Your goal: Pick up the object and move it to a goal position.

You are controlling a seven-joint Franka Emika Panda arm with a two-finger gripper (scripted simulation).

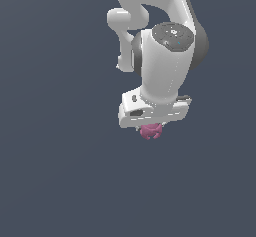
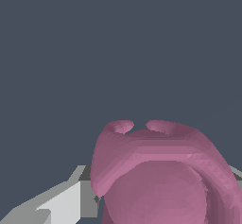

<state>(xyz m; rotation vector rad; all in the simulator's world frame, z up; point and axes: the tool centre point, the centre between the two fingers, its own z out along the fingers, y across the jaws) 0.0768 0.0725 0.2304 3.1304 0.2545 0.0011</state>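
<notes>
Plain, even slate-grey backdrop [image 1: 55, 181] all round, flatly lit, featureless

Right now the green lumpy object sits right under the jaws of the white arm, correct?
Not quite: the object is pink-magenta, not green. Both the exterior view and the wrist view show that colour. It does sit directly under the white arm's gripper, between the fingers.

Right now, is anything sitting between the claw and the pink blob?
Nothing visible. The pink blob sits directly under the claw, and in the wrist view it fills the space beside a finger. Whether the claw has closed on it cannot be told.
</notes>
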